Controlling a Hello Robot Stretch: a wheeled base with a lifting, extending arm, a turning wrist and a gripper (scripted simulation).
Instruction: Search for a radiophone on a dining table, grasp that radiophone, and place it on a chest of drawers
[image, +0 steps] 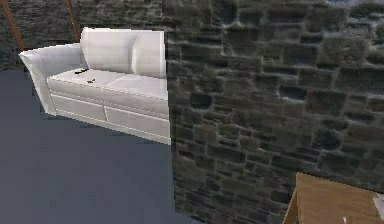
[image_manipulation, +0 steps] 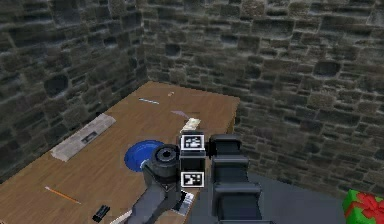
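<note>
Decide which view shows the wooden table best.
The arm side view: most of the wooden table top shows, with things on it. The forward view has a wooden corner at lower right, probably the same table.

In the forward view we look ahead and somewhat down, close up against a dark stone wall (image: 270, 100), with a white sofa (image: 105, 80) farther off at the left. In the arm side view we look sideways and down over a nearby wooden table (image_manipulation: 190, 110), past the arm (image_manipulation: 232, 185), toward two stone walls (image_manipulation: 290, 70) meeting behind it. Both views seem to share that table, its corner (image: 335, 205) at the forward view's lower right edge.
</note>
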